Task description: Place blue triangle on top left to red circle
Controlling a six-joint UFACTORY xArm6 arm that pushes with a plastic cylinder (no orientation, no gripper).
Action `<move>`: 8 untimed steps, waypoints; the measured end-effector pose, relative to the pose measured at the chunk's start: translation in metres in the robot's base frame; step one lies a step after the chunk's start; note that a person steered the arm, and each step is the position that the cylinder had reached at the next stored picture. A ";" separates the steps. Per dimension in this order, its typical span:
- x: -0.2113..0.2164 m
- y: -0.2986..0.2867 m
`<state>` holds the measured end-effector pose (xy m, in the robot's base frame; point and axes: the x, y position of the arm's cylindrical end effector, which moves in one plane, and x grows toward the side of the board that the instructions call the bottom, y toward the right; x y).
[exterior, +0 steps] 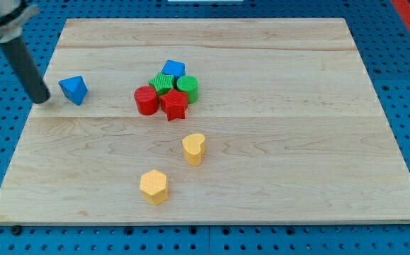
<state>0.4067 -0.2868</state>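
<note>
The blue triangle (73, 89) lies near the board's left edge, upper half. The red circle (146, 100) stands to its right, at the left end of a tight cluster of blocks. My tip (42, 98) rests just left of the blue triangle, close to it with a small gap, at the board's left edge. The dark rod slants up to the view's top left corner.
The cluster holds a blue pentagon-like block (173, 69), a green star-like block (163, 83), a green circle (188, 88) and a red star (175, 104). A yellow heart (193, 149) and a yellow hexagon (154, 186) lie lower. The wooden board (297, 142) sits on blue pegboard.
</note>
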 end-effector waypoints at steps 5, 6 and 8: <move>-0.033 0.036; -0.033 0.036; -0.038 0.036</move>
<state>0.3687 -0.2511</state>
